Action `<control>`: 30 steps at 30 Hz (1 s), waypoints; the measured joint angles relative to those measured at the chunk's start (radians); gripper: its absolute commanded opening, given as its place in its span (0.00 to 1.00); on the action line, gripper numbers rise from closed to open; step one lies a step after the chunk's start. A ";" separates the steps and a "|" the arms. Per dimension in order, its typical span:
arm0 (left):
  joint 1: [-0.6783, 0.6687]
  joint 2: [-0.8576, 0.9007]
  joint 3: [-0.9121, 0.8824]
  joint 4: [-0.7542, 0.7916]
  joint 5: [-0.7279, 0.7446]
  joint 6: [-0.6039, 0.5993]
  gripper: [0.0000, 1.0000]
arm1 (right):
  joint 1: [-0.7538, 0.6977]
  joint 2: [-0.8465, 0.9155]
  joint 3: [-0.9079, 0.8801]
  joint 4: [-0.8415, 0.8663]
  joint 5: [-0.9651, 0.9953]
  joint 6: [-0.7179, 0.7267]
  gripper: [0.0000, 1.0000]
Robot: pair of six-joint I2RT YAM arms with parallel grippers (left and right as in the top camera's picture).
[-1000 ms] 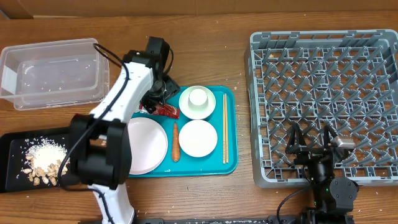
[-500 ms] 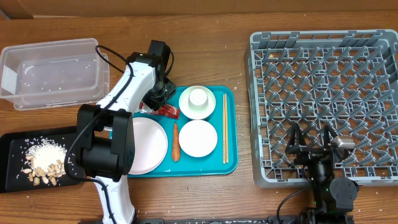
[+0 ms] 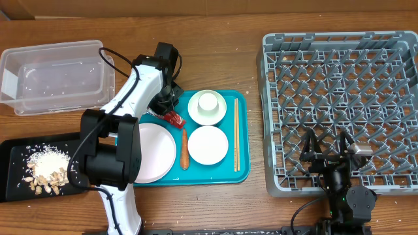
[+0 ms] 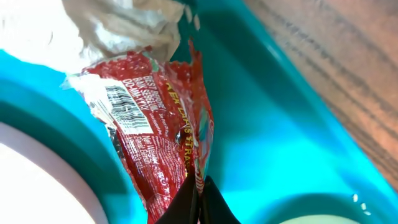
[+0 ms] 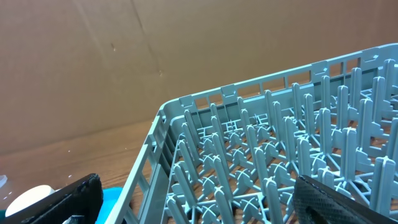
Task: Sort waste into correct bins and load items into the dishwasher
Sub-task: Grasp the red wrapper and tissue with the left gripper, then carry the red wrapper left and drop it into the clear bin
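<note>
My left gripper (image 4: 198, 190) is shut on one edge of the red shiny wrapper (image 4: 155, 118), which lies in the teal tray's (image 4: 286, 149) far left corner. A crumpled white napkin (image 4: 124, 22) touches the wrapper's far end. From overhead the left gripper (image 3: 170, 109) sits over the wrapper (image 3: 174, 119), beside the large plate (image 3: 153, 151) and the carrot (image 3: 184, 149). A cup (image 3: 208, 100) stands in one bowl (image 3: 208, 115), and a white bowl (image 3: 208, 145) is below it. My right gripper (image 5: 205, 205) hangs open and empty over the dish rack's (image 3: 343, 78) front edge.
The clear tub (image 3: 55, 76) stands at the far left, and the black tray (image 3: 16, 156) with rice and nut scraps (image 3: 46, 166) lies in front of it. A pair of chopsticks (image 3: 236, 134) rests along the teal tray's (image 3: 243, 156) right side.
My left gripper has closed from open onto the wrapper's edge, and the left arm shifted a little. The wrapper has bunched up toward the fingers. The right arm has not moved.
</note>
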 measured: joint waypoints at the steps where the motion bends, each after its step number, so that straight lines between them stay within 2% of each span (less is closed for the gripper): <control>1: 0.000 0.000 0.002 -0.013 0.000 0.000 0.04 | 0.000 0.000 0.000 0.000 0.000 0.000 1.00; 6: 0.000 0.000 0.056 -0.085 0.006 0.026 0.04 | 0.000 0.000 0.000 0.000 0.000 0.000 1.00; 13: 0.000 -0.001 0.249 -0.217 0.024 0.055 0.04 | 0.000 0.000 0.000 0.001 0.000 0.000 1.00; 22: 0.001 -0.004 0.347 -0.239 0.098 0.113 0.04 | 0.000 0.000 0.000 0.000 0.000 0.000 1.00; 30: 0.084 -0.004 0.563 -0.344 0.076 0.169 0.04 | 0.000 0.000 0.000 0.001 0.000 0.000 1.00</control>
